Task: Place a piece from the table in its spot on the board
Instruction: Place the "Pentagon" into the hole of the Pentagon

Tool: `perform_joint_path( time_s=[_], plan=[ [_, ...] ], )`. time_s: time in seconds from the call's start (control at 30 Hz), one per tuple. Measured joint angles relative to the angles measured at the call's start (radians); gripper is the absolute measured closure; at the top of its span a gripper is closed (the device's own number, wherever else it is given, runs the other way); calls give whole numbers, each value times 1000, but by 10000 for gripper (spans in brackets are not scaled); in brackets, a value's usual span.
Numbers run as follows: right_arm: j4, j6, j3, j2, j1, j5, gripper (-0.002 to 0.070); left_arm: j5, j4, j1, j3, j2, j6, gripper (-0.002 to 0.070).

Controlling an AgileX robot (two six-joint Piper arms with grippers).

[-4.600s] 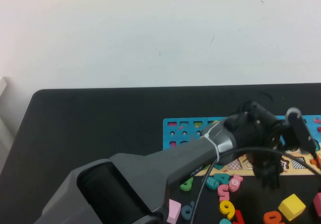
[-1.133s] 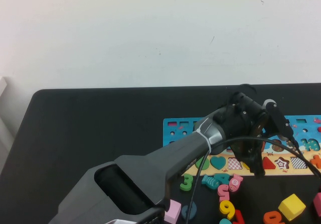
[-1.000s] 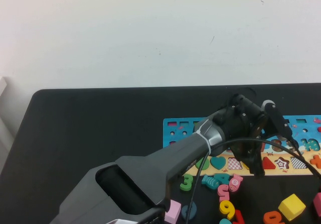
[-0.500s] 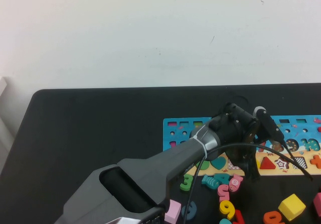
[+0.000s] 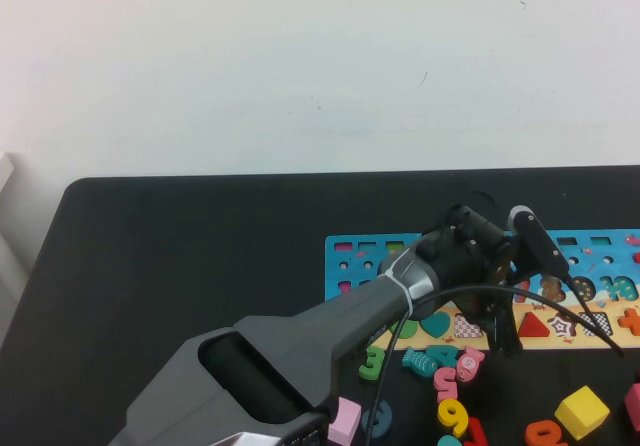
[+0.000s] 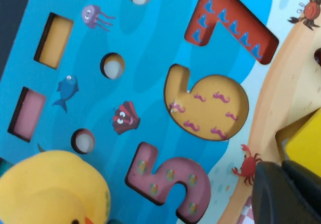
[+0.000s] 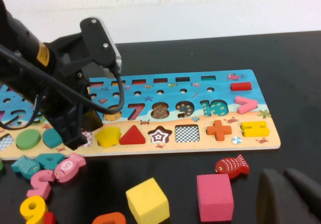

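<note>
Yellow pentagon (image 7: 109,136) seen askew over its recess in tan strip of board (image 7: 261,136), next to red triangle (image 7: 132,135). Left hand (image 7: 75,133) held low over strip just beside pentagon, fingers closed, nothing gripped. Right hand (image 7: 291,196) kept near worktop (image 7: 281,58) edge; finger state cannot be told.

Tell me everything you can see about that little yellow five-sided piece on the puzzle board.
The yellow pentagon piece is small, flat and plain, apparently painted wood. It sits in the board's tan strip of shape recesses, beside the red triangle, and seems to lie askew, not fully in its place. The left gripper hangs close beside it; contact is hidden. The left wrist view shows only its yellow corner. The right gripper rests apart, near the table edge.
</note>
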Motion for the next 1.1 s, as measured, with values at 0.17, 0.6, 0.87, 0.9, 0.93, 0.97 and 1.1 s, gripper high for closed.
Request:
perform_joint_path(
  time_s=[0.17,0.6,0.87,0.9,0.93,0.97,1.1],
  plan=[
    [0,0,0,0,0,0,657,4,0,0,0,0,0,675],
    [0,0,0,0,0,0,657,115,-118,-24,-19,0,90,675],
    [0,0,0,0,0,0,657,85,-99,-42,-21,0,76,675],
    [0,0,0,0,0,0,657,85,-86,-42,-21,0,69,675],
    [0,0,0,0,0,0,657,85,-70,-42,-21,0,63,675],
    [0,0,0,0,0,0,657,85,-53,-42,-21,0,53,675],
    [0,0,0,0,0,0,657,70,-2,-42,-21,0,27,675]
  ],
)
